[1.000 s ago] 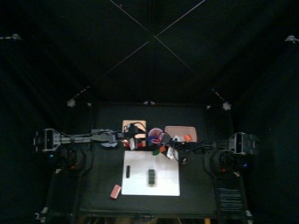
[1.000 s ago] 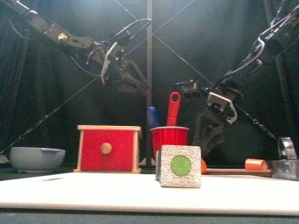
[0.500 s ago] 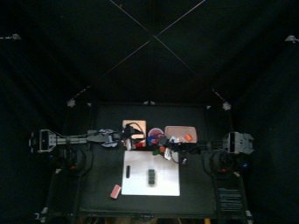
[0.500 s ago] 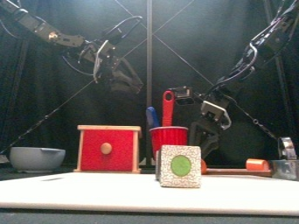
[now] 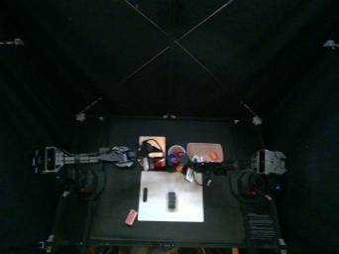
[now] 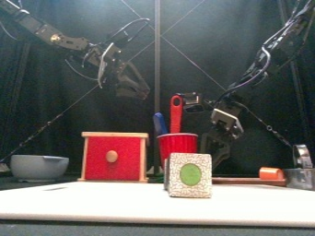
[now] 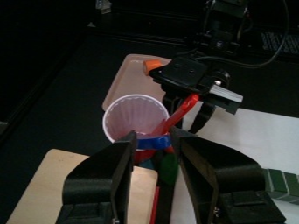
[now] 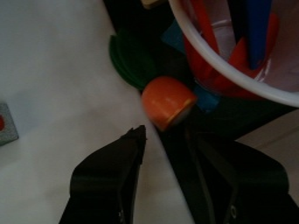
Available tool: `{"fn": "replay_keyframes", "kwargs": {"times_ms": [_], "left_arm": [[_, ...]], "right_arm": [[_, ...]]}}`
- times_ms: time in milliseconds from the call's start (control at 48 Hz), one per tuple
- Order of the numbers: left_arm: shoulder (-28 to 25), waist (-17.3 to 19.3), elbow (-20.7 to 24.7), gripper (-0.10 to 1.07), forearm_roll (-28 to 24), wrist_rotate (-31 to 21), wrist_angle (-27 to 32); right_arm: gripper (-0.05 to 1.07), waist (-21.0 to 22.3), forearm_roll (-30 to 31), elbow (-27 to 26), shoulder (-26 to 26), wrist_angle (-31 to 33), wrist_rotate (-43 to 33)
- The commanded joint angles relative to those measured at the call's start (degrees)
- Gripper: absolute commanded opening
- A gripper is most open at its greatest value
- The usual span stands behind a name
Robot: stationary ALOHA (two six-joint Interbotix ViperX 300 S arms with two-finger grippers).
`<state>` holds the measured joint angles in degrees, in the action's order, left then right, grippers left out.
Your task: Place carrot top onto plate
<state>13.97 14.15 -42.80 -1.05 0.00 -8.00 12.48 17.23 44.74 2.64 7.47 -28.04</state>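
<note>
At the right hand: jaws stand well apart with nothing between them. The carrot top – an orange stub with dark green beside it – lies just past the fingertips and is not gripped. Whether the tips touch it, cannot tell. It sits close against the base of the red cup, which holds red and blue utensils.

From the left wrist camera, the right hand hangs over the far side of the cup, with the red utensil handle running up beside its jaws. Beyond the cup is the salmon-pink plate, with an orange piece at its far rim. Cannot tell if that piece is the same stub.

Left hand: also wide open and empty, held up above the cup on the near side – clear of it in the front view.

Top view: plate at the back of the bench, just right of the cup, with the tan board to the cup's left. White sheet lies in front.

Front view: red box and grey bowl stand at the back, behind the white sheet; a speckled block with a green disc stands on the sheet.
</note>
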Motion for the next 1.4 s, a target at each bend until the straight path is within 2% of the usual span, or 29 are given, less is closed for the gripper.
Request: {"fn": "replay_keyframes", "kwargs": {"times_ms": [0, 188, 312, 542, 667, 792, 1021, 1125, 1271, 1375], "left_arm": [[0.79, 0.18, 0.53, 0.76, 0.09, -0.09, -0.79], [0.79, 0.09, 0.26, 0.76, 0.62, 0.0, -0.7], [0.79, 0.09, 0.09, 0.76, 0.62, -0.09, -0.79], [0.97, 0.09, -0.35, 0.76, 0.62, -0.09, -0.79], [1.05, 0.18, -0.7, 0.76, 0.53, 0.0, -0.7], [1.41, 0.18, -0.97, 0.76, 0.62, 0.0, -0.79], [1.93, 0.09, -1.49, 0.76, 0.53, 0.0, -0.79], [2.02, 0.18, -1.76, 0.76, 0.62, 0.0, -0.79], [2.11, 0.18, -2.11, 0.76, 0.53, -0.09, -0.79], [2.2, 0.18, -2.11, 0.76, 0.62, -0.09, -0.79]], "right_arm": [[0.78, 0.35, -0.44, -0.35, -0.53, 0.18, -0.35], [0.8, 0.26, -1.93, -0.7, -2.2, -0.18, -0.35], [0.86, 0.26, -2.55, -0.97, -2.9, -0.18, -0.53], [0.97, -0.53, -11.07, -1.67, -4.04, 0.09, -0.53], [0.98, -1.41, -14.15, -1.14, -6.33, 0.62, -0.44], [0.98, -2.64, -14.41, -0.88, -8.96, 2.11, -0.44], [0.98, -6.42, -10.72, -3.25, -10.37, 5.1, -0.35], [0.98, -9.49, -7.65, -5.54, -9.32, 6.42, -0.44], [0.98, -13.27, -2.9, -9.05, -7.21, 12.04, -0.44], [0.98, -14.59, 0.79, -11.07, -5.1, 14.68, -0.44]]}}
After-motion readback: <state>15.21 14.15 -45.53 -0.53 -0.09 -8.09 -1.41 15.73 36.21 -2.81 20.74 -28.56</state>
